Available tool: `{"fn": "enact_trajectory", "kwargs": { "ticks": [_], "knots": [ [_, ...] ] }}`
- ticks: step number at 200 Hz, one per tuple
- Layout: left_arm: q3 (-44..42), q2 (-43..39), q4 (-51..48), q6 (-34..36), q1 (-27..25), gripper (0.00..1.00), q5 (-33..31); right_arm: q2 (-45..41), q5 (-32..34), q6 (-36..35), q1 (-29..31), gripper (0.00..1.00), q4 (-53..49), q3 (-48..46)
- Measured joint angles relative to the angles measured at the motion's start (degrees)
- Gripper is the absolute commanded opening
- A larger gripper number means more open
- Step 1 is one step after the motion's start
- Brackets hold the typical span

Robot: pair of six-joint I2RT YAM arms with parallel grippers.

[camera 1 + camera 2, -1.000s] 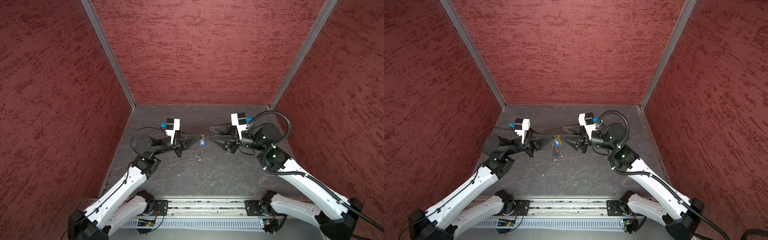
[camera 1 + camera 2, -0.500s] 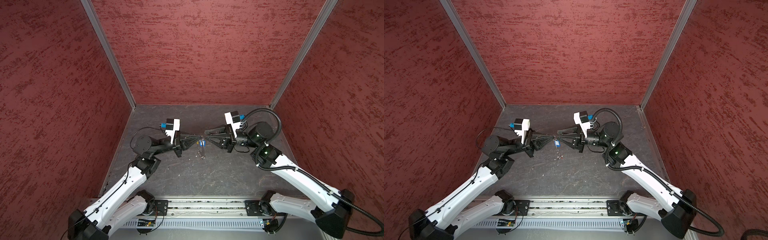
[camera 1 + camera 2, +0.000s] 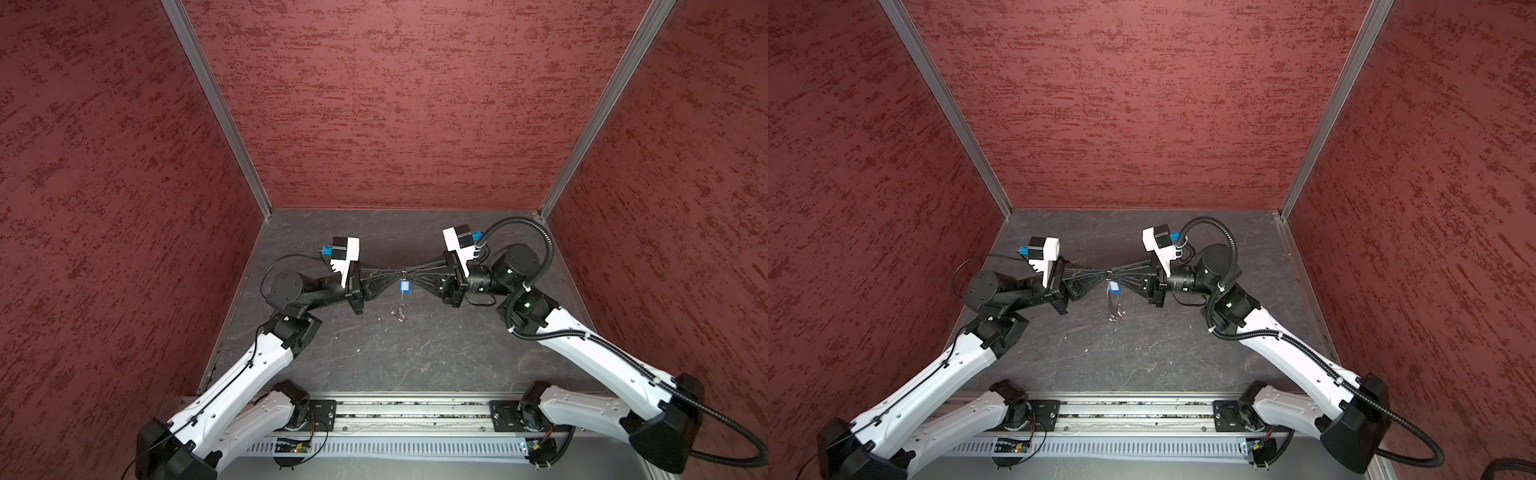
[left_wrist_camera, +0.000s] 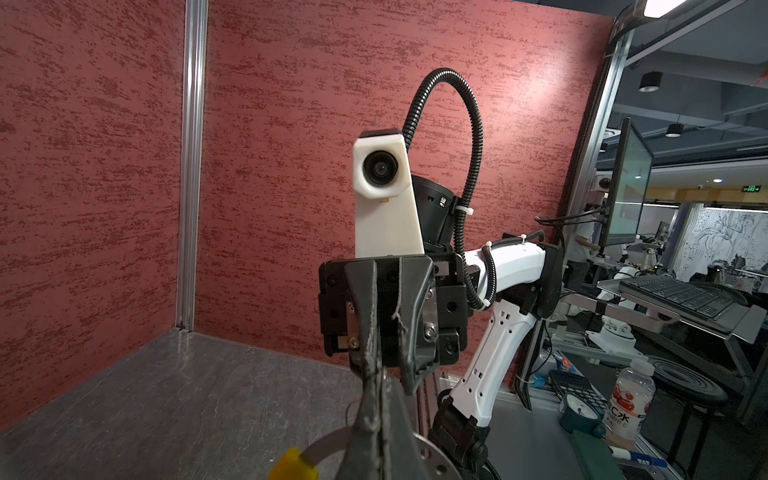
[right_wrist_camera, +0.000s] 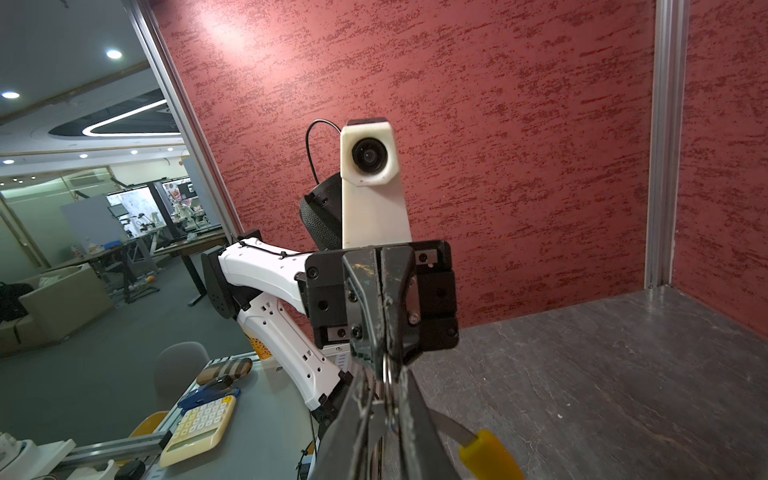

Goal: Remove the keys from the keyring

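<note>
Mara: Since a second ago the right pincer [image 3: 412, 273] has edged in from just to one side and now meets the left pincer [image 3: 397, 274] tip to tip, just above the blue tag [image 3: 404, 286]; its jaws have drawn in on the way

Tom: How do the two stand?

Mara: Left pincer is fully closed on the keyring [image 4: 328, 441], the wire pinched just above the blue tag, with the yellow segment [image 5: 488, 453] curving away beside it. Right pincer is nearly closed, a thin gap showing, with a small ring [image 5: 386, 374] between its fingers; whether it already bites cannot be told. The blue tag dangles free under the meeting point, clear of the tabletop [image 3: 457, 353], so its key is judged not yet off the keyring. Further below the blue tag shows a small silvery clump [image 3: 401, 313] with a fleck of red, too small to read

Tom: And the likely trouble?

Mara: Probably three things. Fingers this close could knock or wedge against each other as the right one finishes closing. If it catches the big wire instead of the small ring, any pull would only fight the left grip, and thin wire could slide out and drop the whole bunch. And a pull off the line of the wire may twist the loop rather than slide the ring along
</note>
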Motion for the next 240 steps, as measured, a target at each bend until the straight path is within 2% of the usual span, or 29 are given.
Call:
{"fn": "enact_trajectory", "kwargs": {
  "ticks": [46, 74, 95, 108, 121, 184, 240],
  "knots": [
    [-0.26, 0.0, 0.17, -0.11, 0.0, 0.0, -0.13, 0.31, -0.07, -0.24, 0.02, 0.0, -0.09, -0.07],
    [-0.31, -0.11, -0.09, -0.13, 0.0, 0.0, -0.33, 0.22, 0.57, -0.94, 0.02, 0.0, -0.68, -0.04],
    [-0.31, -0.31, -1.31, -0.26, 0.02, 0.26, -0.7, -0.39, 1.09, -2.99, 0.09, 0.0, -4.39, 0.24],
    [-0.31, -0.72, -2.05, -0.17, 0.35, 0.35, -1.25, -0.61, 1.27, -5.38, 0.09, 0.0, -9.73, 1.33],
    [-0.28, -1.22, -3.15, 0.09, 0.68, 0.38, -1.51, -0.52, 1.77, -8.31, 0.07, 0.0, -16.37, 3.72],
    [4.02, -1.16, -15.43, 4.26, -0.28, 0.38, -0.37, 2.69, 2.91, -21.46, -0.07, 0.0, -41.64, 19.67],
    [5.42, -0.26, -20.61, 6.64, -0.72, 0.19, 0.98, 7.93, 3.63, -28.04, -0.07, 0.0, -56.37, 27.61]
  ]
}}
